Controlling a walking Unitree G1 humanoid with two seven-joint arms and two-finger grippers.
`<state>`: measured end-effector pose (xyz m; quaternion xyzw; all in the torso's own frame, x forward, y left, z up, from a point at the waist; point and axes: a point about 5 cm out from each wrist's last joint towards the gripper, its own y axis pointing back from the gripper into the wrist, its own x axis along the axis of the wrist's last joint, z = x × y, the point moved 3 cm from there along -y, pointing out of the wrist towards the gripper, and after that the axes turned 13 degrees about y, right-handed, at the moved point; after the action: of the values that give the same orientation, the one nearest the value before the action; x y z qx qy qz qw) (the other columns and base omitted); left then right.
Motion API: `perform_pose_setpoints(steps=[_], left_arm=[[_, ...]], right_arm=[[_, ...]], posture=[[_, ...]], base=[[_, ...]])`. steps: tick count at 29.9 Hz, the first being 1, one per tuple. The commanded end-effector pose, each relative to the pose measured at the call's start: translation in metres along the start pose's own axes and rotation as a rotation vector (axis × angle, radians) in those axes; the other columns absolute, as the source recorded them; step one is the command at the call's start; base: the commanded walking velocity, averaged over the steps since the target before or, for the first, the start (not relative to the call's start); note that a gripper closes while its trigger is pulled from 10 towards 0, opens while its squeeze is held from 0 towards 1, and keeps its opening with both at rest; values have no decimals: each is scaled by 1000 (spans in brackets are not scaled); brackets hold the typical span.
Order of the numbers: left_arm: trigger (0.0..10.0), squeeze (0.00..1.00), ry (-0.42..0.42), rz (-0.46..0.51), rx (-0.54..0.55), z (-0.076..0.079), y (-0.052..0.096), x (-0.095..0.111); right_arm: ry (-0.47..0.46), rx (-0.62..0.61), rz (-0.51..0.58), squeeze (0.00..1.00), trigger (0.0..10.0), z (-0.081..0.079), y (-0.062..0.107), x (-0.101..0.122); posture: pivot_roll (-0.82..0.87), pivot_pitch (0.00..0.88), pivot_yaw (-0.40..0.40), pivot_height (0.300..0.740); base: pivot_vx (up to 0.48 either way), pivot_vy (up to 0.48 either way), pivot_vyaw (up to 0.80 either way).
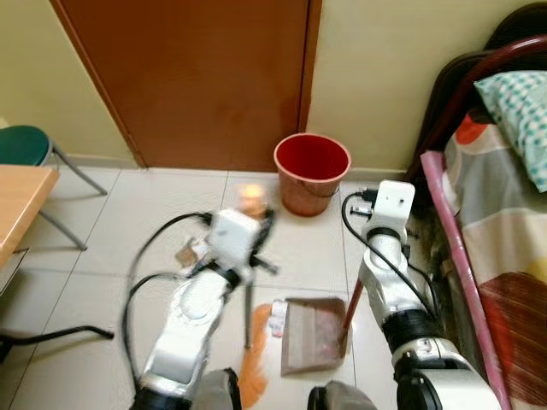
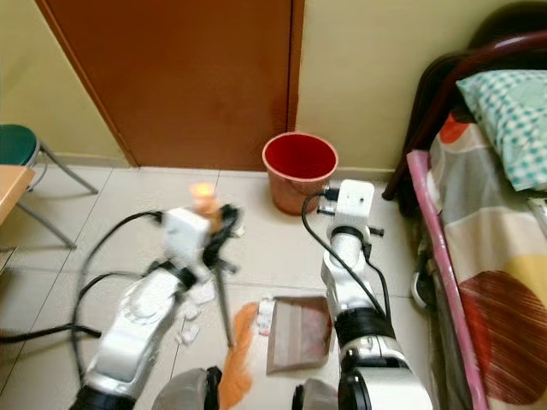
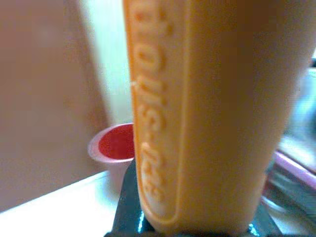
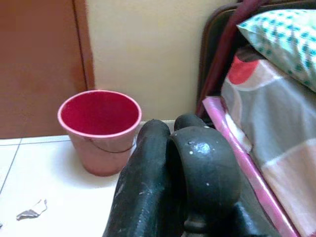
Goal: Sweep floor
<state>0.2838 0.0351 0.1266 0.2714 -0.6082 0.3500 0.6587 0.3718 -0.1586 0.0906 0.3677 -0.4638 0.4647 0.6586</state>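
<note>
A brown door (image 1: pixel 188 77) and a pale yellow wall (image 1: pixel 367 77) close off the far side of a tiled floor (image 1: pixel 128 231), and a bed (image 1: pixel 504 256) with a patterned cover and a checked pillow (image 1: pixel 517 107) runs along the robot's right. At the left edge stand a green stool (image 1: pixel 26 145) on thin metal legs and the corner of a wooden bench (image 1: pixel 21 201). A red bucket (image 1: pixel 312 171) sits on the floor against the wall, just beside the door frame. Nearer the robot, a brown dustpan (image 2: pixel 295 333) lies flat on the tiles between the two arms, its red handle (image 1: pixel 352 307) rising up along the right arm. The right claw (image 4: pixel 173 163) sits at the top of that handle with its black fingers closed together, apparently gripping it, though the handle itself is hidden there. The left claw (image 1: pixel 244 226) is blurred; it holds an orange broom (image 1: pixel 252 350) by the upper end of its stick, and the left wrist view shows the orange plastic grip (image 3: pixel 207 113) clamped close to the lens. The broom's orange bristles rest on the floor just beside the dustpan's left edge. Small scraps of white paper (image 2: pixel 190 329) lie scattered on the tiles near the bristles, and one scrap (image 1: pixel 278 318) touches the dustpan's front corner.
</note>
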Motion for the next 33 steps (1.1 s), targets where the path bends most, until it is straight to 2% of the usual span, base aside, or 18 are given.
perform_pose_setpoints(steps=[1, 2, 6, 12, 13, 14, 16, 18, 19, 21, 24, 26, 27, 28, 30, 33], left_arm=[[10000, 0, 1, -56, -78, 15, -4, -11], [10000, 0, 7, -40, -106, 23, -10, -7], [10000, 0, 21, -14, -133, 31, -12, -2], [10000, 0, 72, 37, -97, 23, -14, 6], [10000, 0, 61, 55, -71, 16, -16, 9], [10000, 0, 61, 55, -71, 16, -16, 9], [10000, 0, 51, 108, 33, -9, -14, 18], [10000, 0, 52, 115, 46, -12, -13, 19], [10000, 0, 89, 136, 121, -28, -9, 21], [10000, 0, 121, 155, 190, -42, -5, 23], [10000, 0, 247, 201, 305, -68, 3, 25], [10000, 0, 255, 204, 312, -69, 3, 25], [10000, 0, 274, 209, 321, -73, 3, 26], [10000, 0, 331, 217, 319, -75, -1, 27], [10000, 0, 351, 218, 316, -75, -3, 28], [10000, 0, 391, 215, 257, -65, -16, 30]], right_arm=[[4, -3, 37, 0, 10000, 0, -4, 9], [-2, -3, 43, 0, 10000, 0, -5, 12], [0, -1, 51, 0, 10000, 1, -5, 12], [-3, 25, 41, 0, 10000, -2, -3, 4], [-4, 27, 38, 0, 10000, -2, -3, 4], [-4, 27, 38, 0, 10000, -2, -3, 4], [-3, 24, 40, 0, 10000, 4, -5, 2], [-2, 23, 41, 0, 10000, 4, -5, 2], [-2, 16, 34, 0, 10000, 9, -6, -1], [-2, 9, 26, 0, 10000, 14, -7, -4], [-7, -15, 5, 0, 10000, 24, -8, -10], [-8, -17, 2, 0, 10000, 25, -8, -11], [-12, -22, -3, 0, 10000, 27, -9, -12], [-20, -29, -6, 0, 10000, 31, -11, -12], [-22, -30, -8, 0, 10000, 31, -11, -12], [-34, -29, -7, 0, 10000, 31, -13, -10]], posture=[[24, 204, 18, 740], [17, 198, 18, 740], [12, 191, 14, 740], [7, 164, -4, 740], [3, 152, -11, 740], [3, 152, -11, 740], [-4, 129, -16, 740], [-4, 129, -16, 740], [-8, 115, -20, 740], [-11, 105, -22, 740], [-16, 88, -23, 740], [-16, 88, -23, 740], [-16, 74, -23, 740], [-17, 64, -21, 740], [-18, 59, -22, 740], [-24, 44, -19, 740]], base=[[0, 0, 0], [0, 0, 0], [0, 0, 0], [0, 0, 0], [0, 0, 0], [0, 0, 0], [0, 0, 0], [0, 0, 0], [0, 0, 0], [0, 0, 0], [0, 0, 0], [0, 0, 0], [0, 0, 0], [0, 0, 0], [0, 0, 0], [0, 0, 0]])
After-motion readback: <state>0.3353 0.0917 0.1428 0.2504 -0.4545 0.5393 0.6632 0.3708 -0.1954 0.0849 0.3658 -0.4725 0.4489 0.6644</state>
